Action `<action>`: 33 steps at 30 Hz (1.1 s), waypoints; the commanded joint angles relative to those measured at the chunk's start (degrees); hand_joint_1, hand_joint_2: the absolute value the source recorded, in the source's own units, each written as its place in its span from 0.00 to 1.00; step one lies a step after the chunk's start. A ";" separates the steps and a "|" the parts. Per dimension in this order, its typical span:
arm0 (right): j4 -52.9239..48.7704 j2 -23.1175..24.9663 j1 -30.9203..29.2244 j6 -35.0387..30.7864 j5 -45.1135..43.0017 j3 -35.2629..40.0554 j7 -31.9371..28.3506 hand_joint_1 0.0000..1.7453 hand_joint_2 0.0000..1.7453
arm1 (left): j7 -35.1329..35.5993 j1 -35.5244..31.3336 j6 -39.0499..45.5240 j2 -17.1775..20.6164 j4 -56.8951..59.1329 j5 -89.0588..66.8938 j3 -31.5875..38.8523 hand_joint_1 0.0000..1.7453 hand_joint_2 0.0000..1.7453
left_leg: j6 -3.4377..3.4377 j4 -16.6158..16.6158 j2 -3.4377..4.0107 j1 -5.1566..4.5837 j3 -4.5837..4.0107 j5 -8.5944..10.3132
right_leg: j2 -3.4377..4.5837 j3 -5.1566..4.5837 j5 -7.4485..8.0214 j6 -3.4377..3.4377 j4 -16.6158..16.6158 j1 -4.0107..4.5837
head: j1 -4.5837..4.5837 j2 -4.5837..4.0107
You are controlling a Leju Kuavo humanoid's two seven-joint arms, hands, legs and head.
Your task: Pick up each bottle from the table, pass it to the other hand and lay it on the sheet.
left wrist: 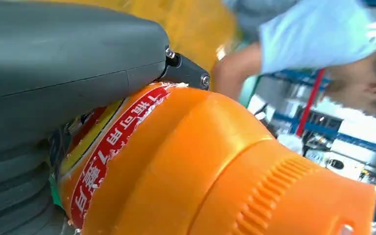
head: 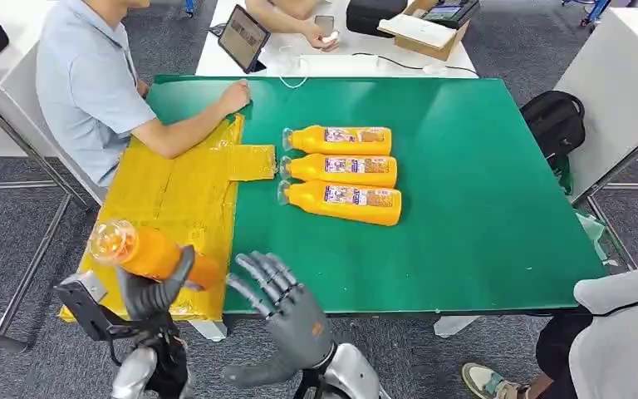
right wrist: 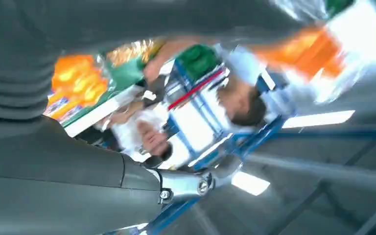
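Your left robot hand [head: 156, 293] held one orange bottle [head: 151, 252] tight, up in the air over the near edge of the yellow sheet [head: 174, 199]. Your right robot hand [head: 287, 309] was wide, fingers spread, holding nothing, just beside the bottle. Three more bottles [head: 341, 174] lay side by side on the green bench [head: 482, 199], a little way from the sheet.

Here is what could have gone wrong. The bottle was smooth and round, so it could have slipped if the left robot hand let go too high. It could then have rolled off the near edge of the sheet and dropped to the floor. A person's arm [head: 195, 125] rested on the far part of the sheet, so a long reach could have bumped it.

The head view showed you the whole bench, both robot hands and the waiting bottles. The left wrist view showed the bottle very close, with its ribbed top and red label pressed against the grey thumb [left wrist: 68, 58]. The right wrist view was blurry, so you could not tell much from it.
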 commanded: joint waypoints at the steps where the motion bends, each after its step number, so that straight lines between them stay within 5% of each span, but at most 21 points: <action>1: -4.57 1.94 4.79 -0.20 -5.02 -8.02 -0.29 0.00 0.00 | 5.71 -7.46 -1.20 6.87 9.95 -24.30 1.04 1.00 1.00 | -0.06 -0.05 -0.15 0.01 0.08 0.02 | -0.14 0.11 -0.04 -0.10 -0.02 0.01 | 0.02 0.00; 8: -0.27 -0.51 1.52 -0.20 -11.50 -2.63 -0.03 0.00 0.00 | 21.36 -22.54 -6.27 11.27 36.63 -64.80 -8.64 1.00 1.00 | -0.10 -0.12 -0.29 -0.04 0.16 0.11 | -0.28 0.18 -0.02 -0.15 -0.04 -0.04 | 0.00 0.00; 16: 3.66 -1.07 -1.88 -0.20 -12.68 1.04 2.79 0.00 0.00 | 27.35 -34.19 -16.39 7.64 56.92 -73.03 -10.89 1.00 1.00 | -0.08 -0.03 -0.17 -0.02 0.07 0.17 | -0.16 0.10 0.03 -0.09 0.08 -0.02 | 0.02 0.00; 19: 5.52 -0.67 -2.50 -0.20 -12.79 1.18 2.86 0.00 0.00 | 28.71 -35.67 -18.50 6.53 60.35 -73.18 -10.64 0.91 1.00 | -0.08 -0.05 -0.09 -0.01 0.12 0.16 | -0.08 0.15 0.05 -0.09 0.07 -0.02 | 0.00 0.00; 21: 7.02 -0.19 -2.72 -0.20 -12.80 0.40 2.57 0.00 0.00 | 28.60 -35.65 -18.94 5.47 61.78 -71.62 -9.03 0.73 1.00 | -0.09 -0.08 -0.04 -0.03 0.23 0.15 | -0.02 0.20 0.05 -0.11 0.07 -0.03 | 0.00 0.00; 22: 7.37 -0.18 -2.78 -0.20 -13.02 0.35 2.50 0.00 0.00 | 28.38 -35.34 -18.80 5.31 61.90 -71.48 -8.90 0.73 1.00 | -0.08 -0.07 -0.01 -0.04 0.24 0.14 | 0.00 0.20 0.05 -0.08 0.09 -0.05 | 0.02 0.00; 23: 7.90 -0.09 -2.81 -0.20 -13.06 0.02 2.35 0.00 0.00 | 27.77 -35.09 -18.97 5.09 62.01 -71.08 -8.63 0.56 1.00 | -0.10 -0.09 0.05 -0.04 0.28 0.15 | 0.07 0.21 0.06 -0.11 0.10 -0.05 | 0.00 0.00; 24: 8.28 0.15 -2.63 -0.20 -13.10 -0.66 1.96 0.00 0.00 | 26.81 -34.57 -18.87 4.76 61.78 -69.87 -7.58 0.11 1.00 | -0.10 -0.09 0.09 -0.03 0.32 0.13 | 0.10 0.23 0.06 -0.11 0.10 -0.03 | 0.00 0.00; 25: 8.50 0.10 -2.47 -0.20 -13.25 -0.92 1.82 0.00 0.00 | 25.83 -33.92 -19.09 4.36 61.47 -68.71 -6.75 0.03 1.00 | -0.09 -0.10 0.10 -0.04 0.36 0.13 | 0.10 0.25 0.06 -0.09 0.09 -0.04 | 0.00 0.00; 29: 9.10 0.09 -1.80 -0.20 -13.38 -2.26 0.95 0.00 0.00 | 20.37 -31.52 -22.92 3.37 58.50 -60.90 -2.08 0.00 1.00 | -0.10 -0.10 0.11 -0.04 0.37 0.12 | 0.11 0.21 0.06 -0.11 0.15 -0.03 | -0.02 0.00; 33: 10.93 0.47 -1.27 -0.20 -13.32 -4.48 -0.29 0.00 0.00 | 10.33 -24.90 -42.14 1.00 46.65 -33.74 7.93 0.00 1.00 | -0.08 -0.11 -0.13 -0.06 0.39 0.15 | -0.13 0.34 0.00 -0.09 0.16 -0.07 | -0.02 0.00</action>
